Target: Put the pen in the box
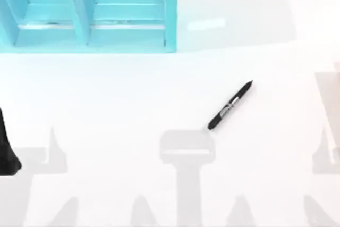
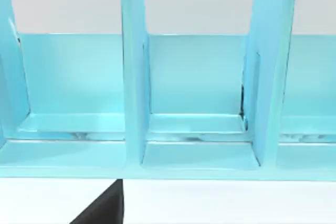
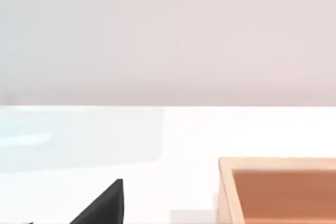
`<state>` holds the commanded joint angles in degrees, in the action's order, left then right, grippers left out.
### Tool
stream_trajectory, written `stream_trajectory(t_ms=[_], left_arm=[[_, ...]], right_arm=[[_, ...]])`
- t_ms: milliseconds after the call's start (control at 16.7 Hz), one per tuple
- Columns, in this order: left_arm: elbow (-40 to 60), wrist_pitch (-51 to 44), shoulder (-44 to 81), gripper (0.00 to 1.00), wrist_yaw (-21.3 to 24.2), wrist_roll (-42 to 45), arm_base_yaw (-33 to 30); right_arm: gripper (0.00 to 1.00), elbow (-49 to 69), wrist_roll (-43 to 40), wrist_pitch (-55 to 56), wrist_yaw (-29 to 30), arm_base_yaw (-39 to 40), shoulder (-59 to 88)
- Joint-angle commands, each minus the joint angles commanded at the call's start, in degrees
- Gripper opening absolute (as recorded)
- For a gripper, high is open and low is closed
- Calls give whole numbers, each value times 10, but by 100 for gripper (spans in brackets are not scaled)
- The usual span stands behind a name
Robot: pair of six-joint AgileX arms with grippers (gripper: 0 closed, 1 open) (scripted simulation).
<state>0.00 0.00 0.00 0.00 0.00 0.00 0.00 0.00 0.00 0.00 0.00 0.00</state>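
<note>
Step in hand, as you'd judge it: pre-grasp. The pen hasn't been picked and nothing is being carried. At the far left edge of the top view, mid-low, the left arm (image 1: 7, 150) sits parked. The left gripper (image 2: 102, 208) is a dark wedge at the bottom of its wrist view, jaw state can't tell. In the upper left of the top view is a blue rack (image 1: 87, 11). The left wrist view shows its open bays (image 2: 197, 85) split by upright dividers, with nothing in them as far as you can see. It is not the target. The pen (image 1: 230, 106) is right of centre in the top view. It lies flat on the white table (image 1: 106, 94) on a diagonal, one end lower left, the other upper right, silvery band mid-shaft, touching nothing else. The box (image 3: 273, 162) is at the lower right of the right wrist view. It is tan-rimmed with an orange inside, and the part you see holds nothing. The right gripper (image 3: 102, 208) is a dark wedge at the bottom of that same view, jaw state can't tell. For the next move you probably want the right arm. Bring it over the pen, turn the jaws across the diagonal shaft near the band, come down low on the table and pinch. The shaft is thin, so it's easy to miss or roll.
</note>
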Motion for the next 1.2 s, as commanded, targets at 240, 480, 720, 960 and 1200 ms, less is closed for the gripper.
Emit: stream_trajectory(t_ms=[240, 480, 720, 960, 1200], left_arm=[[0, 0, 0, 100, 0, 0, 0], [0, 0, 0, 100, 0, 0, 0], [0, 0, 0, 100, 0, 0, 0], [0, 0, 0, 100, 0, 0, 0], [0, 0, 0, 100, 0, 0, 0]], right_arm=[[100, 15, 10, -9, -1, 4, 13], [100, 98, 70, -68, -5, 25, 101], [100, 228, 169, -177, -10, 62, 264], [100, 383, 285, -320, -14, 106, 488], [100, 556, 401, -468, -14, 151, 735]])
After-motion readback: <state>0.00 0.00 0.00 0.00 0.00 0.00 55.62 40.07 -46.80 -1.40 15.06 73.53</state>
